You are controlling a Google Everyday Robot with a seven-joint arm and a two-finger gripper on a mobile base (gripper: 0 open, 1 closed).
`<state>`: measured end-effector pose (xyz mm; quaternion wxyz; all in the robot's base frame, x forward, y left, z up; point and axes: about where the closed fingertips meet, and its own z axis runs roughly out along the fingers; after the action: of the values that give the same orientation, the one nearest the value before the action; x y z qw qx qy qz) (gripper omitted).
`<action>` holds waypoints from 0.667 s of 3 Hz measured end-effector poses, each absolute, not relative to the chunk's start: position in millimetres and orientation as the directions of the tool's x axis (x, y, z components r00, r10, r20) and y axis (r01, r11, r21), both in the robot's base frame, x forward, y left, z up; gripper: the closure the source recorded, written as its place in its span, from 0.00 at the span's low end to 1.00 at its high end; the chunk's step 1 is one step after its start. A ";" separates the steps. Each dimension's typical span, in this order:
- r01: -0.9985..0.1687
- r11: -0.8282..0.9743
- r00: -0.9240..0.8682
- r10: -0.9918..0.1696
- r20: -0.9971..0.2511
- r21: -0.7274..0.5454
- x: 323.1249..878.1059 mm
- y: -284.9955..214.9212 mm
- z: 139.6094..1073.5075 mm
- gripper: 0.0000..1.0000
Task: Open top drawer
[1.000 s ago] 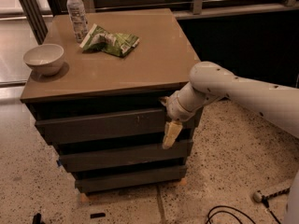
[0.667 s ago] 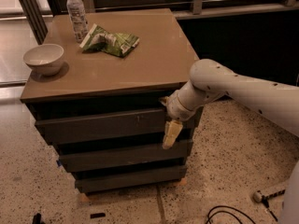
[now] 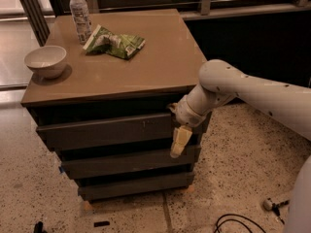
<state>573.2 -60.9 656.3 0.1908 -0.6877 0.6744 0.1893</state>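
The top drawer [image 3: 107, 131] is the widest dark grey-brown front, just under the tan cabinet top [image 3: 160, 69], with small pale marks right of centre. It stands slightly proud of the cabinet body. My gripper [image 3: 179, 141] hangs at the drawer's right end, its pale yellow fingers [image 3: 180, 139] pointing down over the front's right edge. The white arm [image 3: 252, 96] reaches in from the right. Two narrower drawer fronts [image 3: 129, 161] sit below.
On the cabinet top stand a white bowl [image 3: 45, 60], a clear water bottle [image 3: 79, 12] and a green snack bag [image 3: 115, 42]. Speckled floor [image 3: 233, 178] lies around the cabinet, with black cables [image 3: 233, 222] at lower right. A dark wall and railing run behind.
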 end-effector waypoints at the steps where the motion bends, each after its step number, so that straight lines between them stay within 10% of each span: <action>1: -0.998 -0.017 -0.018 -0.858 -0.514 0.063 559.6 -65.0 654.5 0.00; 2: -0.992 -0.024 -0.042 -0.861 -0.507 0.122 543.0 -68.8 658.7 0.00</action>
<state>543.0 -68.8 658.7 0.1425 -0.6773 0.6840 0.2305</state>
